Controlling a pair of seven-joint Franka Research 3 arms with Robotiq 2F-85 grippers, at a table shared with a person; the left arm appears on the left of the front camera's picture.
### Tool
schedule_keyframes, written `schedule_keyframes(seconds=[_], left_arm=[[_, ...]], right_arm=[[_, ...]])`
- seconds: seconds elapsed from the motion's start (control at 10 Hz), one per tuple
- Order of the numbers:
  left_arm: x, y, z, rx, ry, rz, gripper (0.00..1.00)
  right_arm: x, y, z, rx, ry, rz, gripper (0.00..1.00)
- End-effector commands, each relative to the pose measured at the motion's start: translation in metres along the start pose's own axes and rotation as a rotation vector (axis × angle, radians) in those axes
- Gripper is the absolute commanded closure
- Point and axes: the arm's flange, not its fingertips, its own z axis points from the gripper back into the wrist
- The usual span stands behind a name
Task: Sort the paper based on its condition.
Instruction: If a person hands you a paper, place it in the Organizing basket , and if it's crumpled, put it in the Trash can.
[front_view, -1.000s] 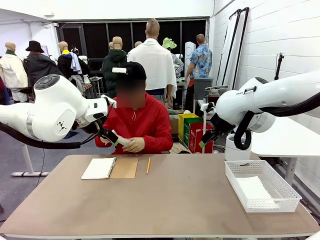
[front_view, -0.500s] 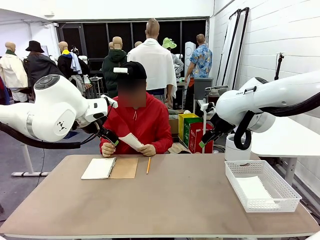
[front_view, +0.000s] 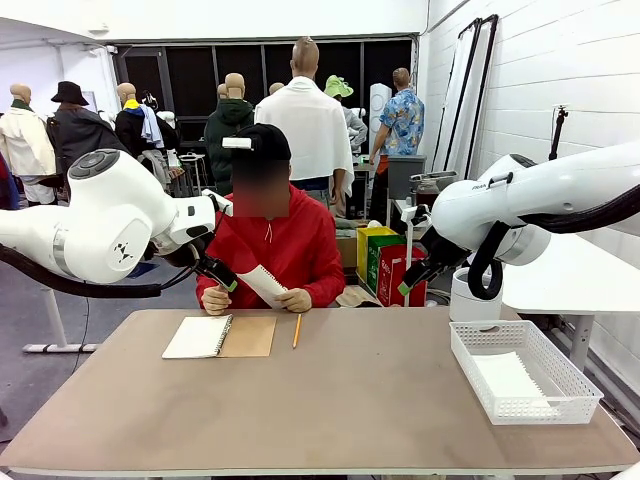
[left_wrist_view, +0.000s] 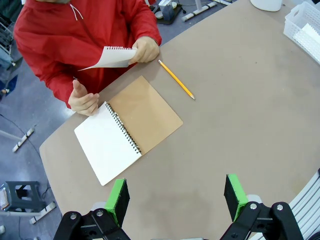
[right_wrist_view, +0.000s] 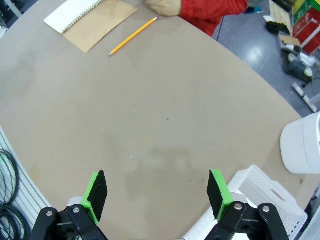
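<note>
Thin white torn-out paper sheet (left_wrist_view: 112, 56) held up in person's hand (left_wrist_view: 145, 49), at 11 o'clock over table; light, floppy, tears easy, pinch free edge. Left gripper (left_wrist_view: 176, 196), right gripper (right_wrist_view: 156, 193): jaws spread wide, holding nothing

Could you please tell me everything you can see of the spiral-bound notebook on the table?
The notebook lies open and flat on the table's far left part, in front of the person. A blank white page faces up on one side, the brown cardboard cover on the other, joined by a dark wire spiral. The person's hand rests at its corner; a yellow pencil lies beside it, apart.
</note>
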Motion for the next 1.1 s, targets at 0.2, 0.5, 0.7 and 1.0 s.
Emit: schedule_keyframes(seconds=[0.2, 0.5, 0.7, 1.0], left_arm=[[-0.0017, 0.0009, -0.0006, -0.004, 0.001, 0.002, 0.0], [-0.0017, 0.0009, -0.0006, -0.004, 0.001, 0.002, 0.0], [-0.0017, 0.0009, -0.0006, -0.004, 0.001, 0.002, 0.0], [-0.0017, 0.0009, -0.0006, -0.004, 0.001, 0.002, 0.0]], right_arm=[[-0.0002, -0.0003, 0.0002, -0.002, 0.0, 0.0, 0.0], [-0.0002, -0.0003, 0.0002, -0.002, 0.0, 0.0, 0.0], [-0.0002, -0.0003, 0.0002, -0.002, 0.0, 0.0, 0.0], [-0.0002, -0.0003, 0.0002, -0.002, 0.0, 0.0, 0.0]])
